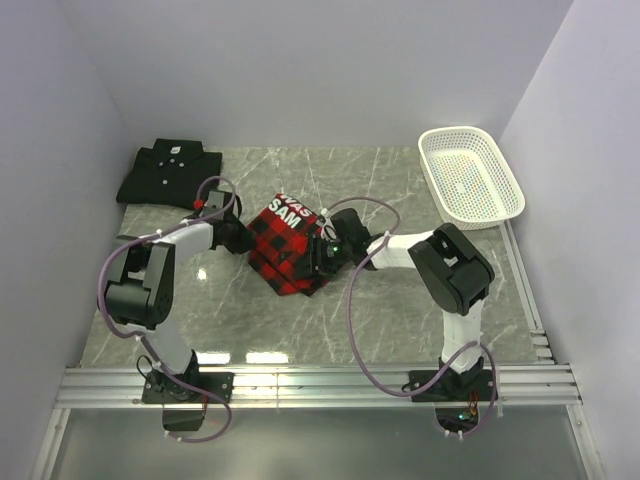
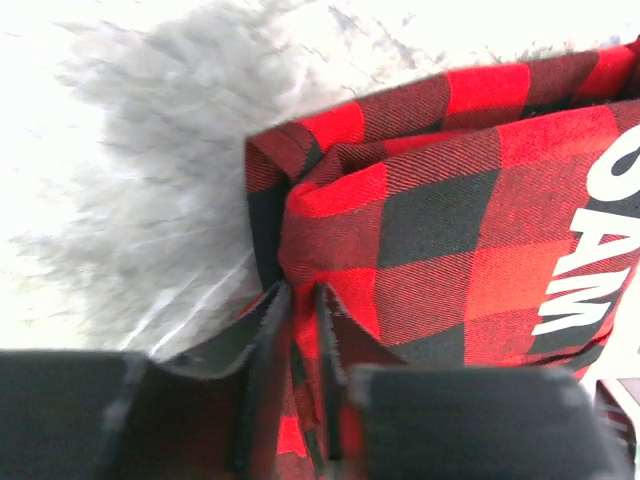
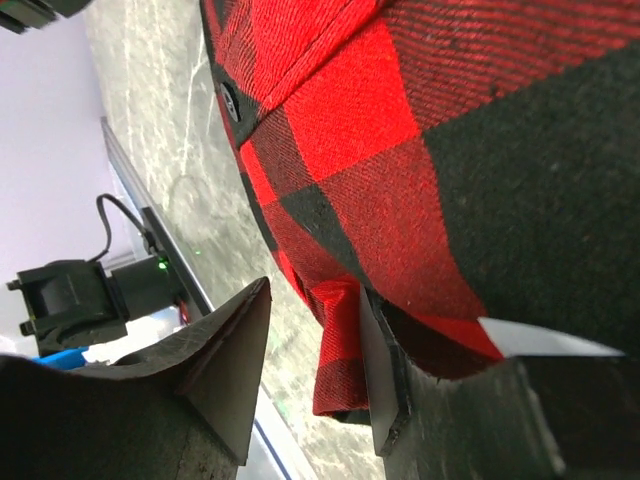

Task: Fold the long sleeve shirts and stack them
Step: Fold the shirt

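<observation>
The red-and-black plaid shirt (image 1: 288, 245) with white letters lies folded in a compact bundle mid-table. My left gripper (image 1: 240, 238) is at its left edge; in the left wrist view the gripper (image 2: 300, 295) is shut on a pinched fold of the plaid shirt (image 2: 440, 220). My right gripper (image 1: 325, 252) is at the bundle's right edge. In the right wrist view the gripper (image 3: 315, 300) is open, and a hanging corner of plaid cloth (image 3: 340, 350) rests against one finger (image 3: 385, 370). The plain black shirt (image 1: 170, 172) lies folded at the back left, away from both grippers.
A white mesh basket (image 1: 470, 175) stands at the back right. The marble tabletop (image 1: 400, 200) is walled in on three sides, with a metal rail (image 1: 320, 385) along the near edge. The right arm's cable (image 1: 352, 300) loops beside the bundle.
</observation>
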